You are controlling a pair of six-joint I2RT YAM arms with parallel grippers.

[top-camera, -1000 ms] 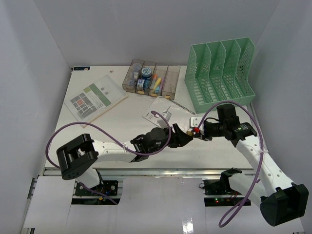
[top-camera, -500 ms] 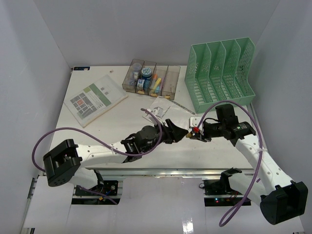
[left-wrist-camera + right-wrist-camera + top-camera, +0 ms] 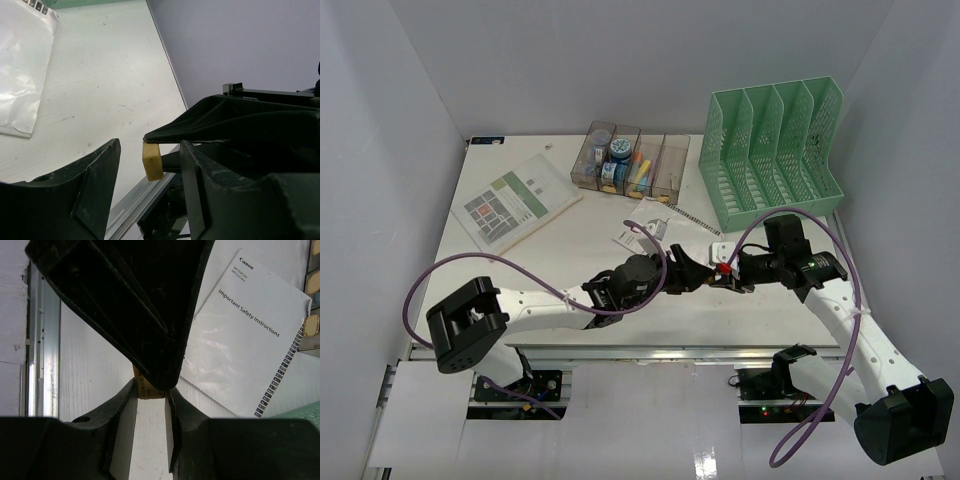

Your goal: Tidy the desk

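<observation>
Right gripper (image 3: 150, 392) pinched narrow on a small tan block (image 3: 144, 388); left gripper (image 3: 150, 147) spread wide, jaws either side of block, contact unclear from these angles; both above the desk (image 3: 570, 250), near its front rail (image 3: 650, 352); booklet (image 3: 240, 340) just behind.

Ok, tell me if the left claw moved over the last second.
Yes: left claw pulled back left, away from the green file rack, then returned.

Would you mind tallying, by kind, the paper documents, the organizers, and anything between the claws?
Paper documents: 2 (brochure, safety leaflet)
Organizers: 2 (green file rack, clear bin row)
Tan block: 1
Total: 5
</observation>
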